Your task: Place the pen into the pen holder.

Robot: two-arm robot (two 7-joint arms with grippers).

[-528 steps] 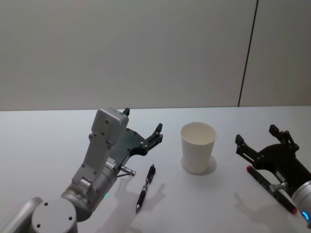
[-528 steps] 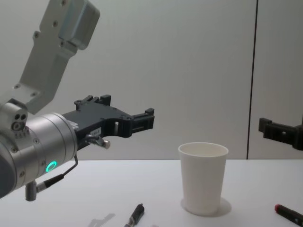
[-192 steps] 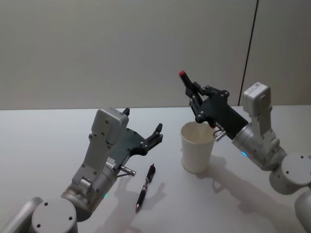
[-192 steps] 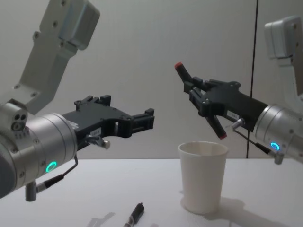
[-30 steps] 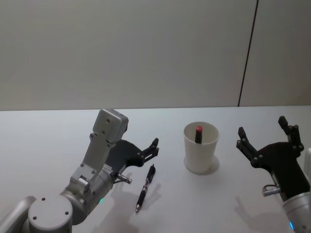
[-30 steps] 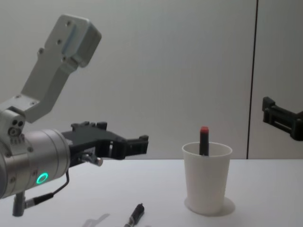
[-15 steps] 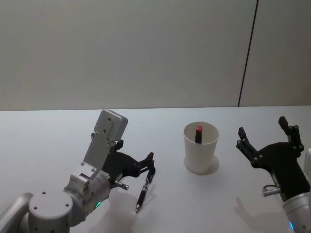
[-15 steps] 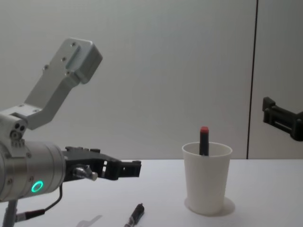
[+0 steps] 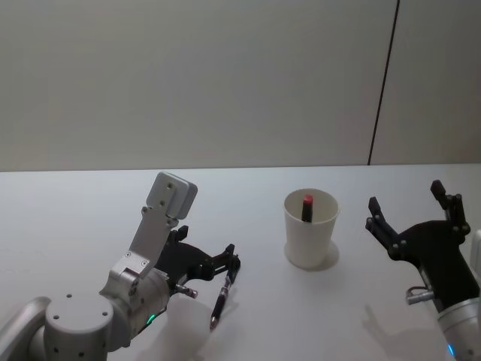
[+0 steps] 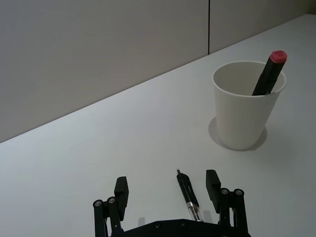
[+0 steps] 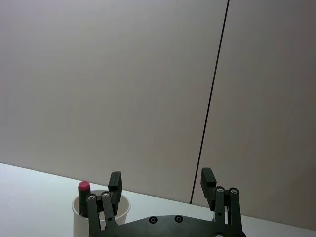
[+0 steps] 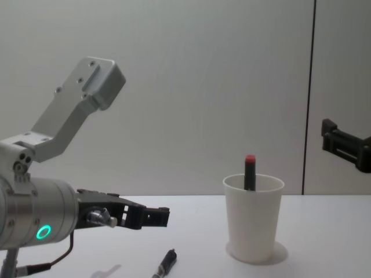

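Note:
A black pen [image 9: 223, 295] lies on the white table, left of the pen holder. In the left wrist view this pen [image 10: 187, 196] sits between my open fingers, nearer one of them, apart from both. My left gripper [image 9: 207, 254] hovers low over the pen's far end, open and empty. The pen holder [image 9: 310, 229] is a white paper cup standing upright. A black marker with a red cap [image 9: 307, 207] leans inside it. My right gripper [image 9: 404, 197] hangs open and empty to the right of the cup, above the table.
The white table [image 9: 75, 218] runs back to a plain grey wall with a dark vertical seam [image 9: 382, 83]. Bare tabletop surrounds the cup and the pen.
My left gripper has come down, and its fingers now straddle the pen on the table. The right gripper, cup and red-capped marker have stayed put since the marker went into the cup.

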